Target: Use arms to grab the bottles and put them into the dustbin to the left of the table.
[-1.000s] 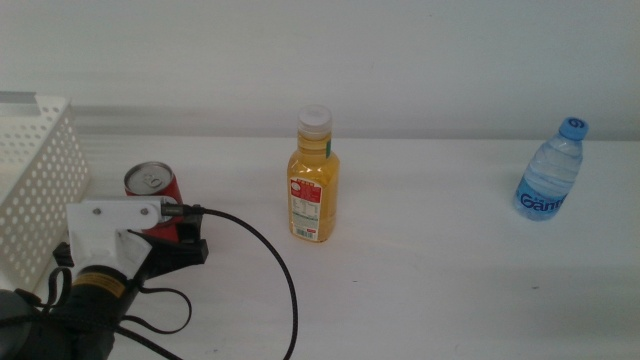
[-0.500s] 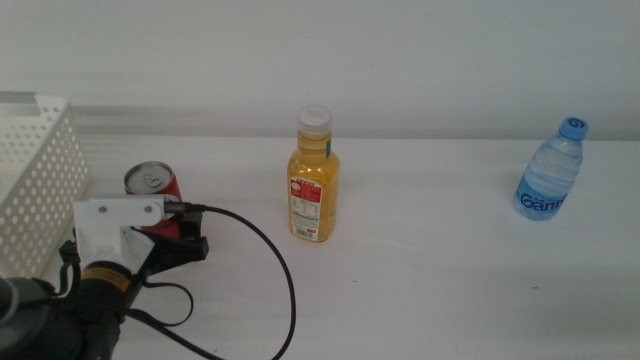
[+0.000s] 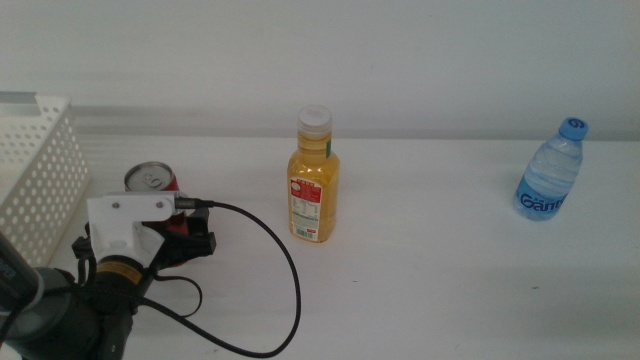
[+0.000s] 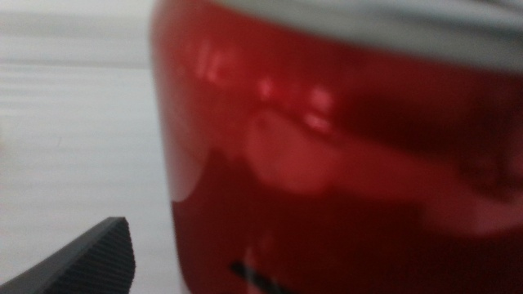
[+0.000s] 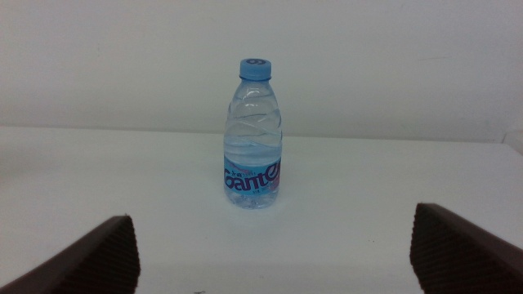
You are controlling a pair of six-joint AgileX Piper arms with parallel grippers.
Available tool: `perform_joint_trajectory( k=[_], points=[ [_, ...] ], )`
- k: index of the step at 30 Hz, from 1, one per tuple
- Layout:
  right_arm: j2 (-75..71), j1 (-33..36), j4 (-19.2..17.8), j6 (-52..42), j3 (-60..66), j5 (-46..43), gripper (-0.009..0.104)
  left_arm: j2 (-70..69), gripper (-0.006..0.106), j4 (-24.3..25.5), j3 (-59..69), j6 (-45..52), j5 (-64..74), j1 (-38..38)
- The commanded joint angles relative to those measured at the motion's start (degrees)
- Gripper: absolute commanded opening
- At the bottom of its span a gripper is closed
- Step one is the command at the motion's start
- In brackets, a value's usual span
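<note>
A red soda can stands on the table near the dustbin. My left gripper is at the can's lower body, open. In the left wrist view the can fills the picture, with one dark finger a little apart from its side and the other finger hidden. An orange juice bottle with a white cap stands upright mid-table. A small water bottle stands at the far right. My right gripper is open, facing the water bottle from a distance, and is out of the middle view.
The left arm's white housing and black cable lie in front of the can. The white perforated dustbin is close to the can's left. A white wall runs behind the table.
The left arm has pushed forward and slightly right toward the red can, so more of the can is hidden behind its housing. The bottles have not moved.
</note>
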Motion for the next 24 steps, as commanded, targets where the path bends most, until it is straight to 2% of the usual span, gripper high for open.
perform_joint_trajectory(
  k=[1, 19, 24],
  points=[
    [-2.2, -0.4, -0.2, -0.2, 2.4, -0.3, 0.088, 0.8, 0.094, -0.1, -0.6, -0.2, -1.1, 0.2],
    [-2.2, -0.4, -0.2, -0.2, 2.4, -0.3, 0.088, 1.0, 0.094, -2.3, -2.5, 1.6, 0.3, 0.2],
    [-2.2, -0.4, -0.2, -0.2, 2.4, -0.3, 0.088, 1.0, 0.086, -2.5, -2.6, 2.6, 0.9, 0.2]
  ],
)
